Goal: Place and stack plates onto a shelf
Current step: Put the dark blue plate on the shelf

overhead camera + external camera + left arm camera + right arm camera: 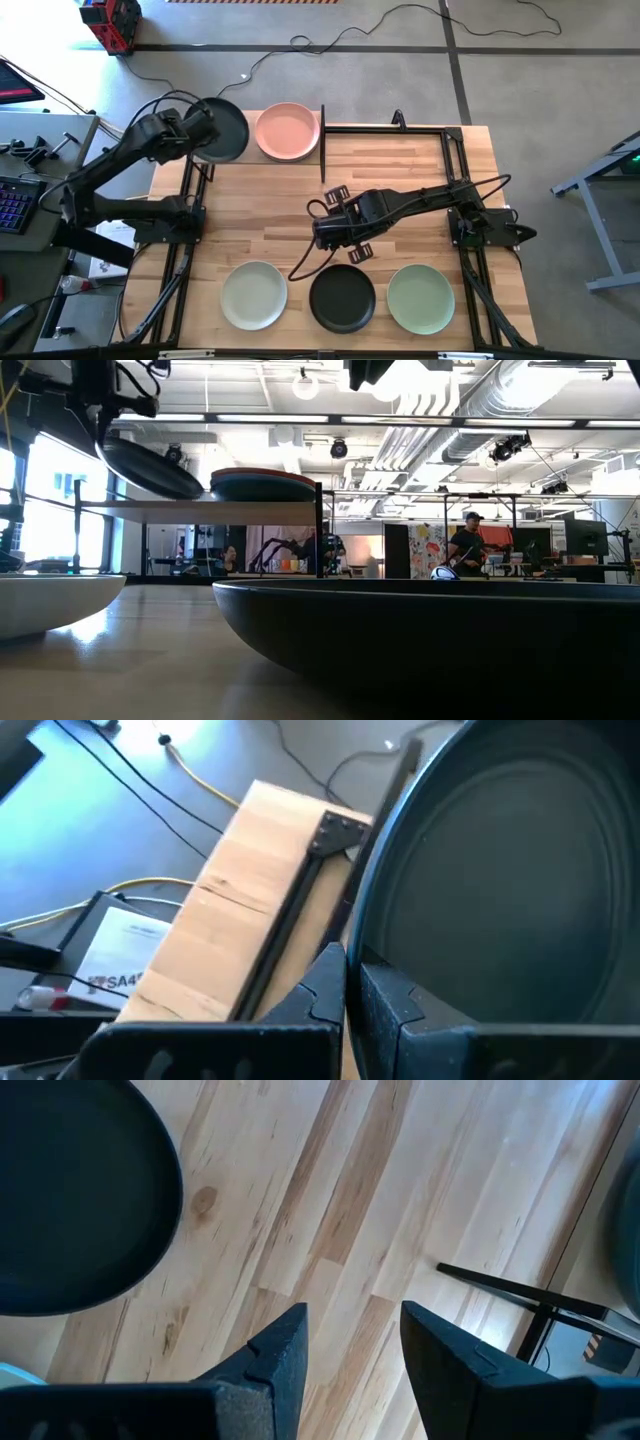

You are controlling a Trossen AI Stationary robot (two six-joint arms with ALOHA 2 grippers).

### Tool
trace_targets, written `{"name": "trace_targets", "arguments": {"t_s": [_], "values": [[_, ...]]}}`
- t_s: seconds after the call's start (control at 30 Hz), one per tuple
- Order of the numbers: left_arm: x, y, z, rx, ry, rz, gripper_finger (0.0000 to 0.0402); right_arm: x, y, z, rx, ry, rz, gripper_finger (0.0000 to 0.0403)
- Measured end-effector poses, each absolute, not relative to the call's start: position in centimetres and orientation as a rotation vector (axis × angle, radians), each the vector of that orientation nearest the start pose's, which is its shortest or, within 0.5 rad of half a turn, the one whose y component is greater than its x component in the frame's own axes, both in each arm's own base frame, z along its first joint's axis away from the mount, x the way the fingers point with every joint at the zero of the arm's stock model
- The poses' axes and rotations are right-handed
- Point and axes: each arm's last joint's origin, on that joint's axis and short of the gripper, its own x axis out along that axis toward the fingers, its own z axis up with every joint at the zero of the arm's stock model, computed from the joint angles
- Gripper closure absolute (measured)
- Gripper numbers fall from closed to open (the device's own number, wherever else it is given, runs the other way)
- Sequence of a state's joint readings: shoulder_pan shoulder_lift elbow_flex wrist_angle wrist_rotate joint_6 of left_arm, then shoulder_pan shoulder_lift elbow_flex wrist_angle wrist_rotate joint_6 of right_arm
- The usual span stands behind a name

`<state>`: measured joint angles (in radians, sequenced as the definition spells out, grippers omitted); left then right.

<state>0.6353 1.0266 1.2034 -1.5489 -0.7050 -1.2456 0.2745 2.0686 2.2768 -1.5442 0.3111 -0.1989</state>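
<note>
One pink plate (287, 131) atop shelf (262, 152) stack.

Three plates (340, 297) in row, table (270, 215) near edge (shelf (290, 152) opposite)

Left end effector (352, 982) clamped on charcoal plate (500, 890) rim, above light-wood shelf (240, 900) with black rod (290, 920).
</note>
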Motion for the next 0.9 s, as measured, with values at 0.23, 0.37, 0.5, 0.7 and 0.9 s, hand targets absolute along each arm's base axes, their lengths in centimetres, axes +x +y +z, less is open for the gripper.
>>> {"name": "trace_targets", "arguments": {"t_s": [0.23,0.37,0.5,0.7,0.9], "values": [[10.2,10.6,33.9,-0.868,0.646,1.761,0.0399,38.3,9.9,35.2,-0.556,1.286,0.097,0.0264],[10.3,11.2,33.7,-0.895,0.671,1.745,0.0399,38.3,9.9,35.2,-0.556,1.286,0.097,0.0264],[10.4,11.6,33.5,-0.899,0.694,1.743,0.0399,38.3,9.9,35.2,-0.556,1.286,0.097,0.0264],[10.7,12.4,33.3,-0.904,0.718,1.711,0.0399,38.3,9.9,35.2,-0.556,1.286,0.097,0.0264],[10.8,13.0,33.0,-0.896,0.769,1.692,0.0398,38.3,9.9,35.2,-0.556,1.286,0.096,0.0264]]}}
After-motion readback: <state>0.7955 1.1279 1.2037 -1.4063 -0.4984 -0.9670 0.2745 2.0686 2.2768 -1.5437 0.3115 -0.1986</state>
